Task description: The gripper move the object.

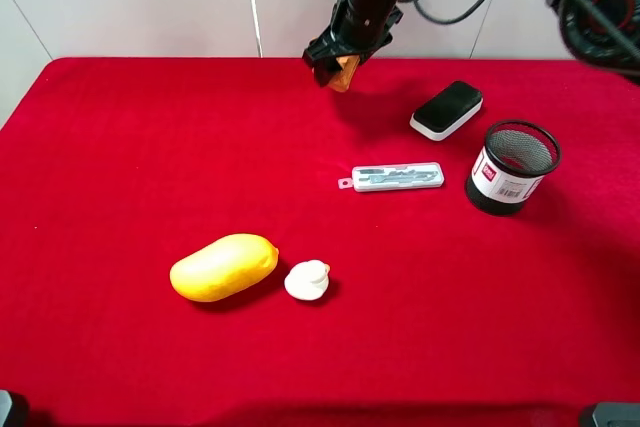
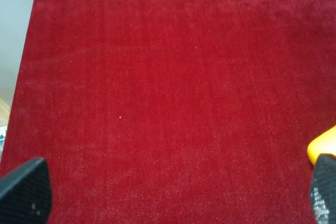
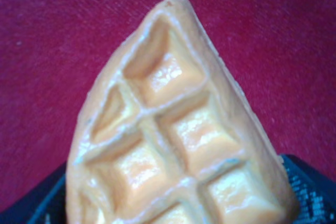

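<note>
Desk point(image 1: 120, 147), red fabric cover, 1 pc, carries all items. Item: right gripper point(image 1: 341, 65), black arm end w/ dark jaws and black cables, reaching in over far edge of desk nr ctr; jaws clamped on small orange wedge-shaped toy waffle slice point(image 1: 346, 73) point(image 3: 178, 129). Grid-pattern face is turned to right wrist cam, pointed end away from jaws, dark jaw tips showing either side of its wide end. Waffle slice pos.: in the jaws at far desk edge, red cloth behind it; it is held up clear of the cloth. Item: left gripper point(image 2: 173, 198), two black fingertips point(image 2: 23, 192) at opp. corners of its wrist view, jaws wide apart, bare red cloth btwn them. Item: large smooth yellow mango point(image 1: 224, 267) point(image 2: 321, 148), near side of desk, left of ctr, lying on its side; one end shows just beside a left fingertip. Item: small white rounded toy point(image 1: 307, 280), just beside mango on its right. Item: flat clear plastic case point(image 1: 392, 178) w/ grey contents, mid-desk, right of ctr. Item: black-topped white rectangular block point(image 1: 446, 109), beyond the case, set diagonal. Item: black mesh cylindrical cup point(image 1: 512, 167) w/ red-white label, upright, right of the case, near but apart.
</note>
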Robot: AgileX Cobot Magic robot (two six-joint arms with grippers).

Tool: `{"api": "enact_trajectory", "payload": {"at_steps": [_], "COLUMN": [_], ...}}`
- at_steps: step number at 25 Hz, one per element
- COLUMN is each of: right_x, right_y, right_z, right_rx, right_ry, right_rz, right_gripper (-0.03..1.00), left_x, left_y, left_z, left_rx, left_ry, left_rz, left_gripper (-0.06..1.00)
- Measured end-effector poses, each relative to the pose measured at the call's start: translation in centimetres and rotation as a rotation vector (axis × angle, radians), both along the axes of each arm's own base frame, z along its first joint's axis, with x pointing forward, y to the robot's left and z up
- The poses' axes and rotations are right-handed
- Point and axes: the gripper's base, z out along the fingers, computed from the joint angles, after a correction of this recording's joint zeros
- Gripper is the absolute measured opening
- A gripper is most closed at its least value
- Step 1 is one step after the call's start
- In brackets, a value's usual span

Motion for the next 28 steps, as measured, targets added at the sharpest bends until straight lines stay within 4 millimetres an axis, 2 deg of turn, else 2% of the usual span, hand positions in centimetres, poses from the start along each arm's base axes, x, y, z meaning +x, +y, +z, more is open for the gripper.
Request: {"api": "enact_trajectory", "payload": {"at_steps": [13, 18, 28], "right_x": [-2.3, -3.8, -8.8], "right_y": [-1.2, -2.0, -4.8], "right_z": [6.9, 8.0, 9.6], "right_rx": [-0.029, -0.047, -0.059], "right_ry": [0.031, 0.053, 0.065], "right_rz": [0.044, 0.062, 0.058], "right_gripper": [0.54, 0.54, 0.54], "left_x": [0.0, 0.0, 0.0], "left_y": [0.0, 0.0, 0.0], "left_z": [0.0, 0.0, 0.0], "left_rx": [0.000, 0.000, 0.000], "left_ry": [0.000, 0.000, 0.000], "left_rz": [0.000, 0.000, 0.000], "left_gripper": [0.97, 0.97, 0.97]}}
